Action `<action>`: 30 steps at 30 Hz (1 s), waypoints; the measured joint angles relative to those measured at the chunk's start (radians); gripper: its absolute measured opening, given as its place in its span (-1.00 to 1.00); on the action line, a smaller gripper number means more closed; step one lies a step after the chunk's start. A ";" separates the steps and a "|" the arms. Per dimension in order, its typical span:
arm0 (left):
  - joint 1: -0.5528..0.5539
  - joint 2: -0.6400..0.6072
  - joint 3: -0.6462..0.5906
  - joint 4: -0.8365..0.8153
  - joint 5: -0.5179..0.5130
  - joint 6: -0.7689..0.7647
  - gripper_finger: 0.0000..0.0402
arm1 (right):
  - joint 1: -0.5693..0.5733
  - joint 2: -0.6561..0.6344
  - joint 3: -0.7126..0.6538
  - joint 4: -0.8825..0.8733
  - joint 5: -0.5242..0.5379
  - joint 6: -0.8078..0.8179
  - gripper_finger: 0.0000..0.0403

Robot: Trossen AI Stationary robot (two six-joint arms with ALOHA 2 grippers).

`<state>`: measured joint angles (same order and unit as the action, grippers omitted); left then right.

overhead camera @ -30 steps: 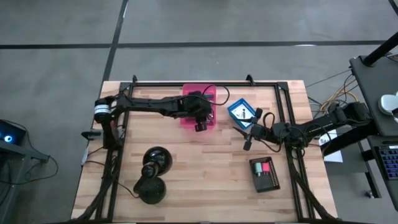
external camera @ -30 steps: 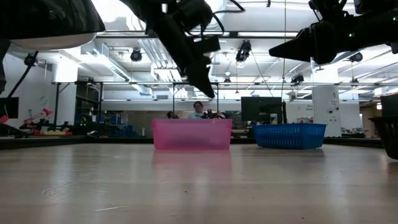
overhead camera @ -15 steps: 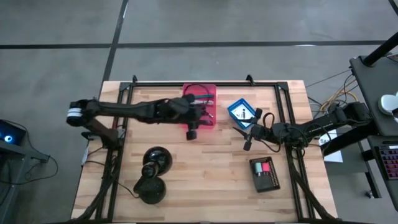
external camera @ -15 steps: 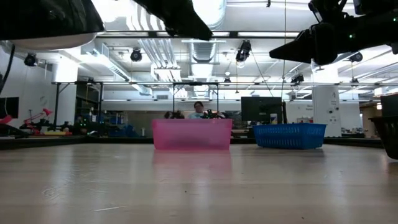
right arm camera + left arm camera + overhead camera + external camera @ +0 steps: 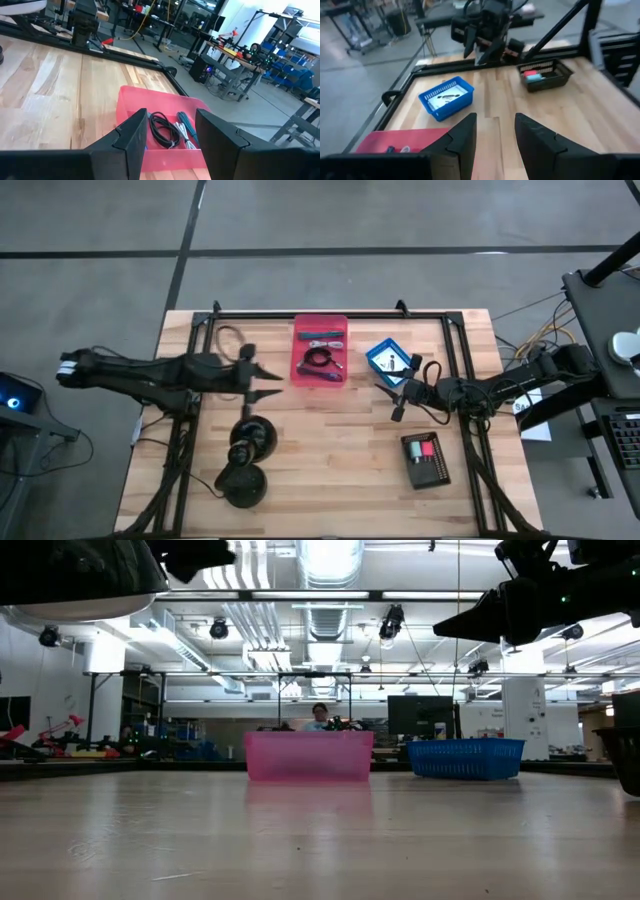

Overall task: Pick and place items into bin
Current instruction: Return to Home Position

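black cable (image 5: 162, 129): coiled, inside pink bin (image 5: 131, 102) | blue cable (image 5: 185, 125): just beside it, same bin

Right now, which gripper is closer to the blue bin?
Right. The right gripper hovers just beside the blue bin, fingers open; the left gripper is across the table, beyond the pink bin.
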<state>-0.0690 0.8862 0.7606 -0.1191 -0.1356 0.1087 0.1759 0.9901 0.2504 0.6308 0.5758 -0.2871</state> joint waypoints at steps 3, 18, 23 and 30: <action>-0.027 -0.140 -0.118 0.051 0.000 0.002 -0.41 | 0.000 0.000 0.000 -0.001 0.001 0.000 -0.23; -0.036 -0.693 -0.559 0.171 -0.029 0.009 -0.41 | 0.001 0.000 0.000 -0.016 0.001 0.026 -0.23; -0.036 -0.843 -0.650 0.160 -0.027 0.006 -0.41 | 0.001 0.000 0.000 -0.024 0.001 0.026 -0.23; -0.036 -0.834 -0.680 0.170 -0.065 0.001 -0.54 | 0.000 0.000 0.000 -0.030 0.004 0.041 -0.23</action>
<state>-0.1047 0.0526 0.0805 0.0507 -0.2011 0.1101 0.1757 0.9897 0.2504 0.6006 0.5797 -0.2463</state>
